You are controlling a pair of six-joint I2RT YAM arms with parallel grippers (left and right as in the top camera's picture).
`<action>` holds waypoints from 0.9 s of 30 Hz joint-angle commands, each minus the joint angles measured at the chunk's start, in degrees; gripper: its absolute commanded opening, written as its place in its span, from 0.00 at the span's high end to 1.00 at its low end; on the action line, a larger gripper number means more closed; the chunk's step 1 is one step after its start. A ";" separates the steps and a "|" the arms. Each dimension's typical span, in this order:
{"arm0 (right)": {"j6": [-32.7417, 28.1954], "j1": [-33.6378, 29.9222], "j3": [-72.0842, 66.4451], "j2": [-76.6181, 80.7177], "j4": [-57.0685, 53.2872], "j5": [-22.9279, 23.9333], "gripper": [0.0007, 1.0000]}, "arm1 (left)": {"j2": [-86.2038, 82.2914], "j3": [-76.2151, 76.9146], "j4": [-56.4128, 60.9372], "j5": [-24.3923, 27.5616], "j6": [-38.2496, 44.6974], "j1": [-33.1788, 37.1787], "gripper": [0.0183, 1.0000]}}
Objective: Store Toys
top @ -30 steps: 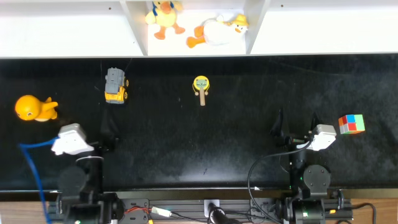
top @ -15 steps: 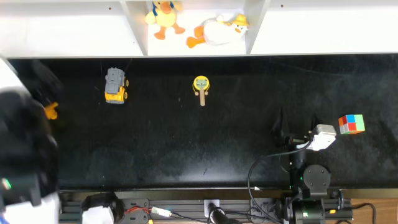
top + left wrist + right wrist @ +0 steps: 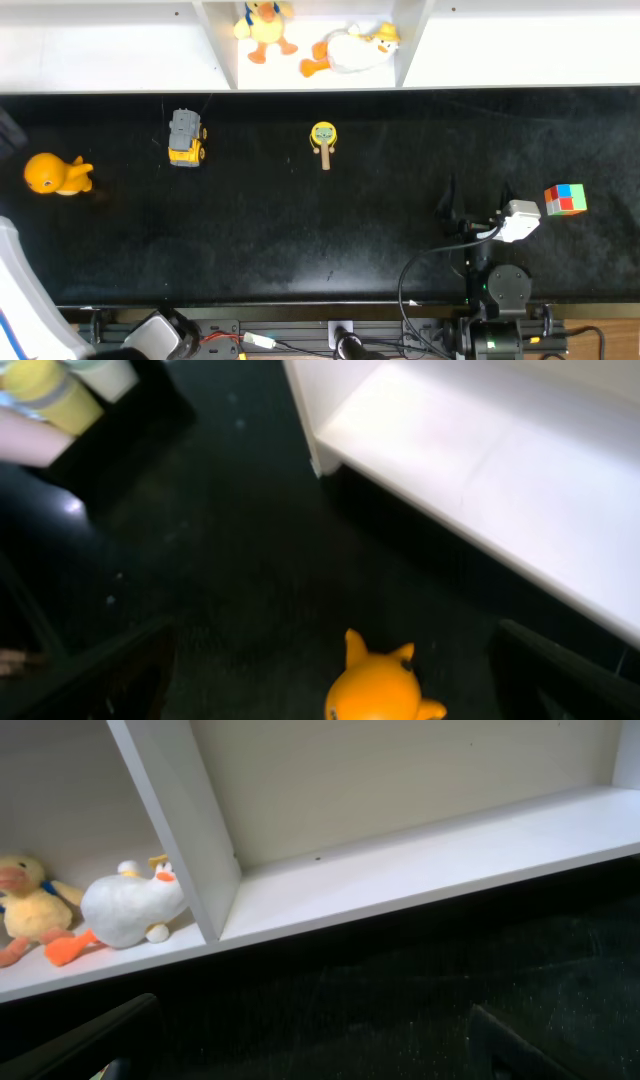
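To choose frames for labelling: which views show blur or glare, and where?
Top view: the left arm is smeared at the left edge. Left wrist view: soft overall, the orange duck toy blurred. Right wrist view: clear, the white plush duck sharp, no glare.

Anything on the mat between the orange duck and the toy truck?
Nothing: top view shows bare black mat between the orange duck and the toy truck.

White shelf unit [image 3: 420,870] with an upright divider [image 3: 175,820] between two compartments. One compartment holds a yellow plush duck [image 3: 30,905] and a white plush duck [image 3: 125,905] with orange feet, the latter lying just beside the divider. The black tabletop [image 3: 330,1000] meets the shelf's front edge, with the right gripper [image 3: 305,1050] above it, dark fingers [image 3: 90,1035] spread wide.
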 commanded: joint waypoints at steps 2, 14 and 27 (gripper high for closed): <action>-0.07 0.33 -0.79 -0.04 0.22 -0.22 0.00 | 3.23 -2.93 0.31 10.40 12.00 2.58 0.00; -0.07 0.33 -0.79 -0.04 0.22 -0.22 0.00 | 3.28 -17.53 8.39 22.75 18.16 6.95 0.00; -0.07 0.33 -0.79 -0.04 0.24 -0.22 0.01 | 3.32 -23.54 11.45 25.35 23.15 11.30 0.00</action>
